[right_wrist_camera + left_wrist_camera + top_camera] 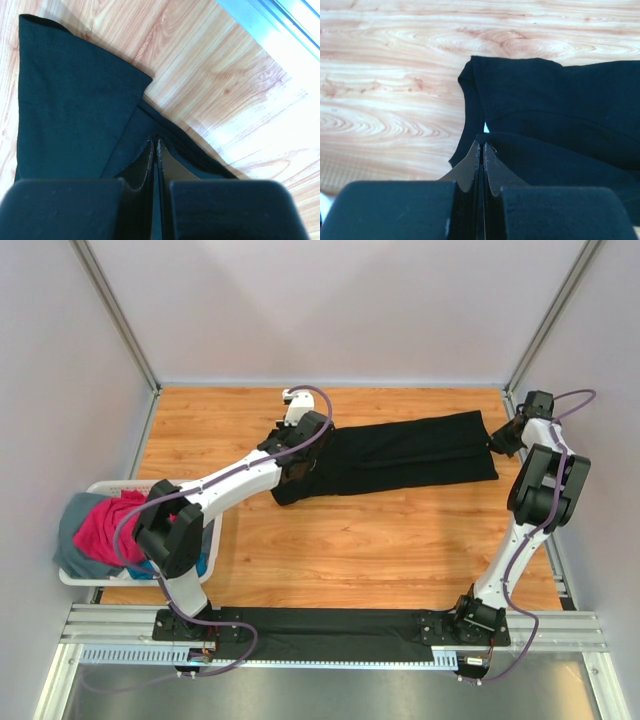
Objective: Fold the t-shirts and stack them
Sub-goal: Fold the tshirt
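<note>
At eight o'clock we see a basket (108, 486) heaped with a grey shirt (72, 525), pink shirt (105, 525) and blue shirt (203, 565). The black shirt (410, 452) lies stretched across the bench (380, 540) toward twelve o'clock. The left gripper (481, 146) pinches its nine o'clock end and the right gripper (154, 144) its three o'clock end.

the left arm (240, 475) covers the left end of the black t-shirt (420, 450); the blue t-shirt (204, 562) in the basket (105, 486) barely shows beneath it.
</note>
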`<state>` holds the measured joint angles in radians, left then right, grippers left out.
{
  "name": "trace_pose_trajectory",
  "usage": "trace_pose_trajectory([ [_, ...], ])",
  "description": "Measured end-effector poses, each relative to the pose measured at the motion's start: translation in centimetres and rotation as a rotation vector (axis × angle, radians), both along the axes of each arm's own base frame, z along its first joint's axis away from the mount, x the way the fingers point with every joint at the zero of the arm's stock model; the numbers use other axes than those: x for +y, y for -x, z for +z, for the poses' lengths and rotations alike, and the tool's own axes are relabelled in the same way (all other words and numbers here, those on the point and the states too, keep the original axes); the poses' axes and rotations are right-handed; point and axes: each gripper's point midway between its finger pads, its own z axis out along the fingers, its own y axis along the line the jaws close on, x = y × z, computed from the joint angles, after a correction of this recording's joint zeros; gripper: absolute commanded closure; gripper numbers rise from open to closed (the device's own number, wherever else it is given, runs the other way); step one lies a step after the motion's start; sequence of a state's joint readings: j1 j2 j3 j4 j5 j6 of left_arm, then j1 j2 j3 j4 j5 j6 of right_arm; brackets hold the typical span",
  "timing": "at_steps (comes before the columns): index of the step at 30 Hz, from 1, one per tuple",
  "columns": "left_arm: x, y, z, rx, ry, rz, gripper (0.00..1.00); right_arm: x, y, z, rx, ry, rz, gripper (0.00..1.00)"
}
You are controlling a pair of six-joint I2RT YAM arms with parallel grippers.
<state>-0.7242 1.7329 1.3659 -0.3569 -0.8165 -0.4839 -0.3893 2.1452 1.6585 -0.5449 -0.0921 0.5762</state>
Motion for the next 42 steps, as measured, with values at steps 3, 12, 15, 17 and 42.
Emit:
trace_pose_trajectory([
  [3, -0.3, -0.8, -0.5, -0.004, -0.024, -0.011, 1.0, 0.0, -0.3, -0.2, 0.0, -0.001, 0.002, 1.0],
  [12, -0.7, -3.0, -1.0, -0.021, -0.08, -0.029, 1.0, 0.5, -1.1, -1.1, 0.005, -0.006, 0.01, 1.0],
  [15, -1.1, -3.7, -0.9, -0.041, -0.11, -0.056, 1.0, 0.6, -1.2, -1.0, 0.002, -0.009, 0.006, 1.0],
  [17, -1.4, -4.3, -0.6, -0.06, -0.127, -0.075, 1.0, 0.6, -1.3, -1.0, -0.002, -0.01, 0.003, 1.0],
  [42, -3.3, -9.0, -2.6, -0.107, -0.163, -0.135, 1.0, 0.4, -1.8, -1.2, -0.003, -0.008, -0.014, 0.99],
])
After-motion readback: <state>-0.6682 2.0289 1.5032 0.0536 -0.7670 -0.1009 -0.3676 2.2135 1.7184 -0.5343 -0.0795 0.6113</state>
